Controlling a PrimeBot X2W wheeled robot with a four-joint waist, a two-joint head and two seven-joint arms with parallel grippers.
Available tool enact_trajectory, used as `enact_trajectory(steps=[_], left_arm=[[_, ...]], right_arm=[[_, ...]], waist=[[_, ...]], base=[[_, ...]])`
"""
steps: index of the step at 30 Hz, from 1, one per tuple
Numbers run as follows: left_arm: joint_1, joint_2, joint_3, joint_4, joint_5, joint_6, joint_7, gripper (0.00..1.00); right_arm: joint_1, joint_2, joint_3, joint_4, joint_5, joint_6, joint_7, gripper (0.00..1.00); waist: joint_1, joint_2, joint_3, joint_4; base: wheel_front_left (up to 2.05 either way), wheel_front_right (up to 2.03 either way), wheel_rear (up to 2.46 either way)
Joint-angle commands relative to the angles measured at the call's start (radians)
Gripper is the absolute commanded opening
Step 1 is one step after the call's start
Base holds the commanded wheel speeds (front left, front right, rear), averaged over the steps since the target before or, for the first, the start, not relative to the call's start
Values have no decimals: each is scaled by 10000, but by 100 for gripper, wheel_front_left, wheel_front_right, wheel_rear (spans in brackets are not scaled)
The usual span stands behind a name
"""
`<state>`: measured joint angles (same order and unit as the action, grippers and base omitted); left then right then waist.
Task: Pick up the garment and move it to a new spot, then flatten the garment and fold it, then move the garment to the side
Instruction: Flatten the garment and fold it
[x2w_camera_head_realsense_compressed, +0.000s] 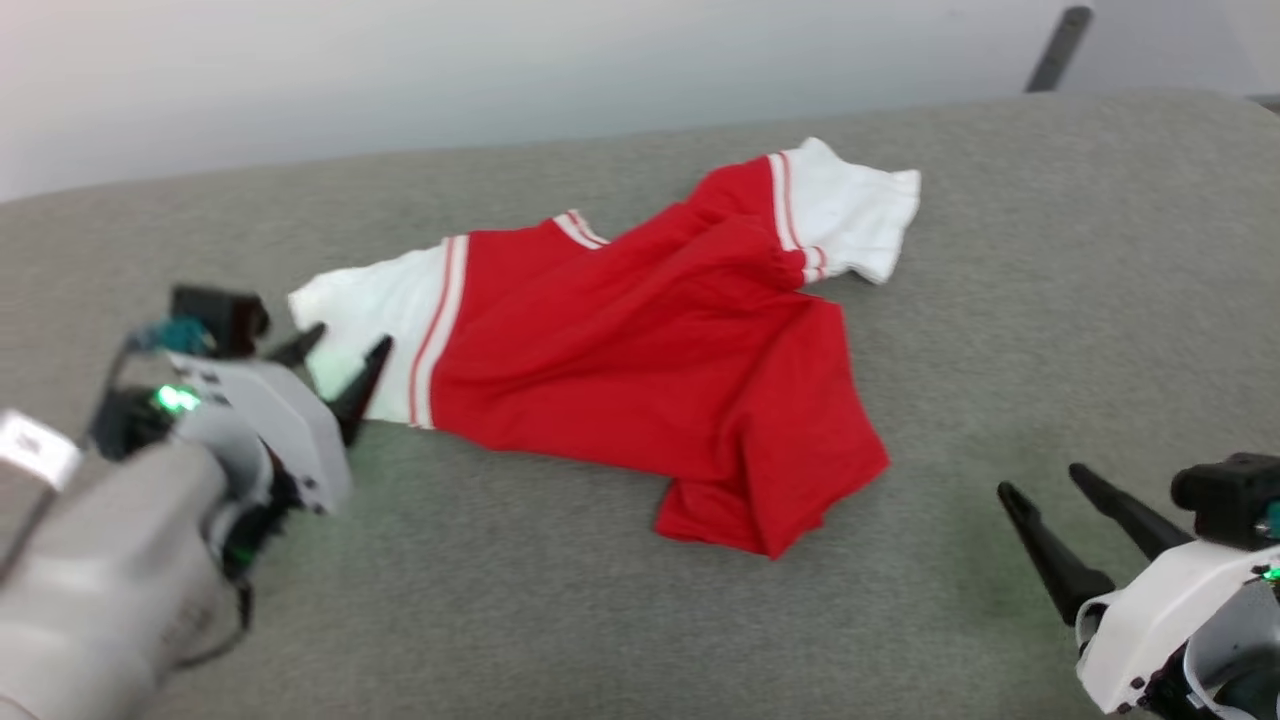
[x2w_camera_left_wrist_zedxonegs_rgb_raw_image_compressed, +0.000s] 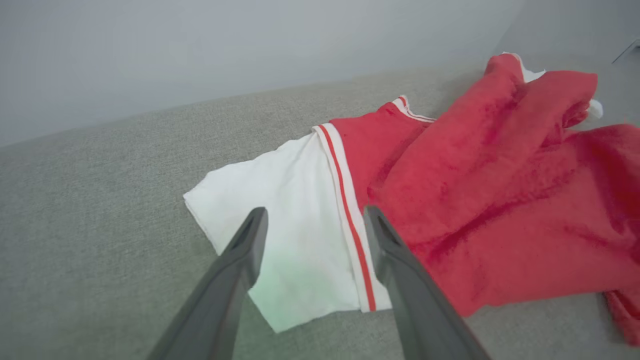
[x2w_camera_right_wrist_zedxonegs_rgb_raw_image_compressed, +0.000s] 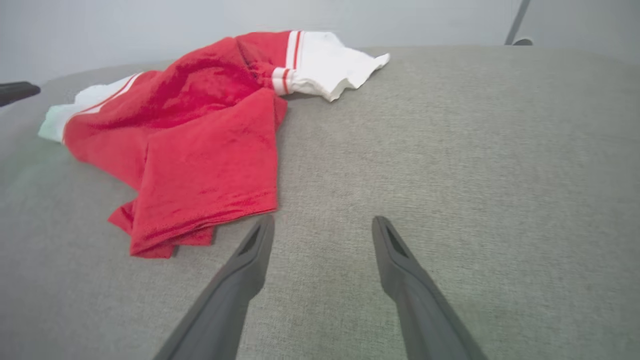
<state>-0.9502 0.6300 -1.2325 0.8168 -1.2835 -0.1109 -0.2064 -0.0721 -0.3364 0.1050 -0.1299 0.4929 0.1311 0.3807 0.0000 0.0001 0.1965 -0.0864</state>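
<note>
On the middle of the grey cushion (x2w_camera_head_realsense_compressed: 1050, 300) the red shirt (x2w_camera_head_realsense_compressed: 640, 350) lies bunched and part folded over, left gripper (x2w_camera_head_realsense_compressed: 350, 338) gaping over its white sleeve (x2w_camera_head_realsense_compressed: 380, 290), right gripper (x2w_camera_head_realsense_compressed: 1040, 480) spread above bare cushion, so a shallow pinch may snag one layer and drag it more crumpled.

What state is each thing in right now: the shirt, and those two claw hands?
garment: rumpled on the grey cushion, hem corner doubled over, not flattened or folded.
left gripper: open, fingertips over the white sleeve, not clamped on it.
right gripper: open, over bare cushion, apart from the garment.
</note>
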Motion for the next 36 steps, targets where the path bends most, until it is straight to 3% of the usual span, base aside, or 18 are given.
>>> enact_trajectory(steps=[1, 5, 11, 16, 22, 28, 36], left_arm=[[217, -68, 64, -113, 52, 115, -148, 100], [1061, -287, 686, -1080, 432, 932, -570, 100], [3398, -634, 3720, -3899, 2814, 2513, -573, 100], [5286, -1192, 5701, -5877, 4742, 3053, -579, 100], [6279, -2090, 7365, -7225, 6422, 2671, -577, 100], [6663, -2999, 8225, -7821, 7785, 1854, -576, 100], [6780, -4099, 9021, -7900, 8690, 711, -577, 100]], right_arm=[[-103, -89, 75, -28, -10, -6, 63, 100], [-499, -622, 369, 63, 56, -6, 468, 100], [-1622, -1642, 756, 447, 469, -6, 1171, 100], [-3380, -2559, 1123, 1434, 1074, -6, 2028, 100], [-5909, -3399, 1530, 3258, 1651, -6, 2852, 100], [-8243, -4236, 2499, 4812, 1564, -6, 3297, 100], [-10320, -4722, 3906, 6499, 1424, -6, 3539, 100]], waist=[[0, -1, -137, 435], [0, -1, -123, 980], [0, -1, 141, 1720], [0, -1, 645, 2354], [0, -1, 1665, 3207], [0, -1, 2762, 4056], [0, -1, 3582, 4957]], base=[[0, 0, 0], [0, 0, 0], [0, 0, 0], [0, 0, 0], [0, 0, 0], [0, 0, 0], [0, 0, 0]])
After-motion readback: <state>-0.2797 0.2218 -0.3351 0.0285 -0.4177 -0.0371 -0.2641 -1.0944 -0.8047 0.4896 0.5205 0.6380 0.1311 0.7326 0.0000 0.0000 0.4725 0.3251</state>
